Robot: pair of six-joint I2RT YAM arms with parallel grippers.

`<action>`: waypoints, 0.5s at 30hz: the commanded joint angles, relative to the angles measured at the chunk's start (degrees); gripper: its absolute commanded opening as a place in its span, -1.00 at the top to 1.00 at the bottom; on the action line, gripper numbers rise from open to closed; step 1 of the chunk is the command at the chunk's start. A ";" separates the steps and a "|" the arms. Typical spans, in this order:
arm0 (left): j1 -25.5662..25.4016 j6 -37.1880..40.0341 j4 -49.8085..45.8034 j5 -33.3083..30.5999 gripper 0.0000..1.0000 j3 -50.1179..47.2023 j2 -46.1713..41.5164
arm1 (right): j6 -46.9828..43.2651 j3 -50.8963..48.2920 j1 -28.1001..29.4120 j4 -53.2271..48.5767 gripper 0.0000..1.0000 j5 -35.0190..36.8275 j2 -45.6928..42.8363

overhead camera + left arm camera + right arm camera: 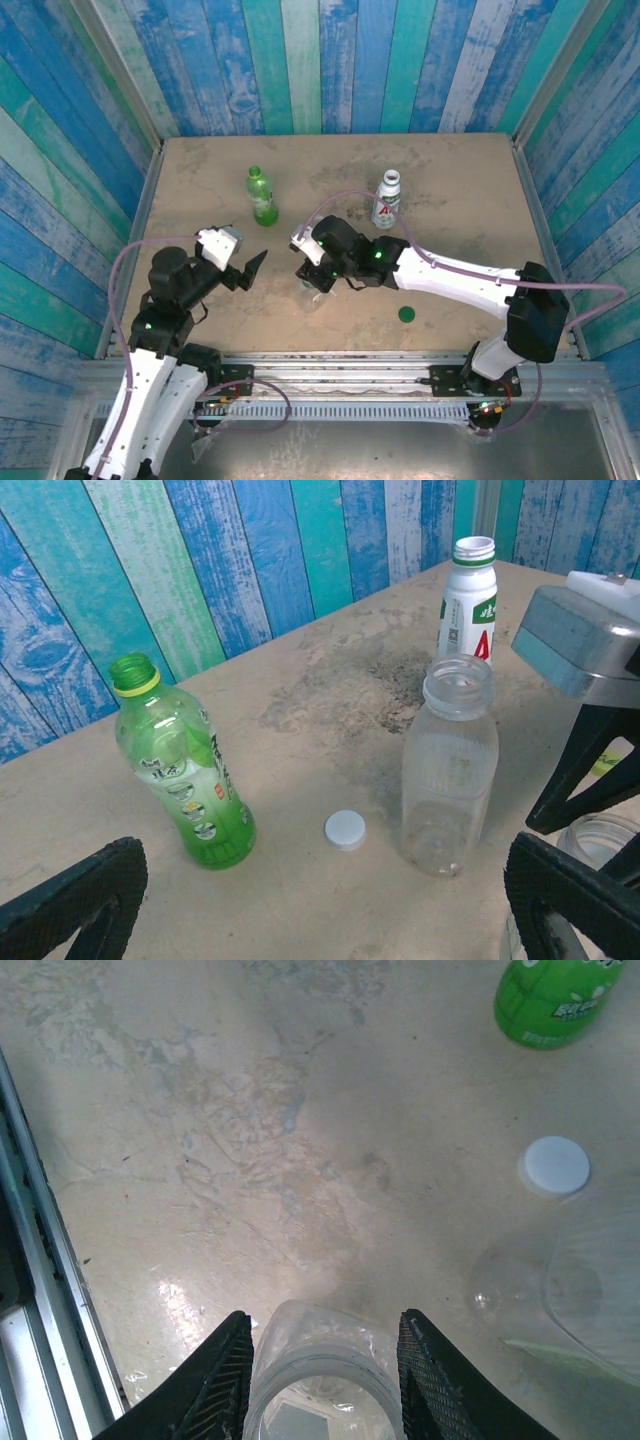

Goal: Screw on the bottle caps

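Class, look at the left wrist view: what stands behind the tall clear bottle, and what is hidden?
Behind the tall clear bottle stands the white bottle with its red-and-green label. Its base is covered by the clear bottle's neck.

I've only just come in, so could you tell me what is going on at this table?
The job is screwing caps onto four bottles, and none is capped yet. The right claw is closed around the open neck of the short bottle. The left claw hangs open and empty. The green bottle, white bottle and tall bottle stand uncapped. A white cap lies between the green and tall bottles, and a green cap lies apart, toward the near edge.
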 commanded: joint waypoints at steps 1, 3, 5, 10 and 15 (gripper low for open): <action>-0.48 -1.55 1.60 1.84 -0.92 0.95 0.39 | 0.10 -0.96 -0.21 -1.58 0.25 2.03 -2.39; -0.83 -2.47 2.65 2.85 -0.92 0.80 0.64 | -0.06 -1.58 -0.33 -2.62 0.25 3.24 -3.08; -1.50 -4.38 4.85 3.79 -0.91 0.16 0.85 | -0.14 -2.28 -0.55 -3.57 0.24 4.58 -3.96; -5.78 -10.24 11.88 3.01 -0.94 -2.48 2.01 | 0.22 -4.58 -1.34 -5.36 0.24 7.00 -6.98; -14.76 -11.07 15.12 -2.72 -0.88 -3.68 5.33 | 1.72 -7.99 -2.41 -6.13 0.24 9.94 -10.89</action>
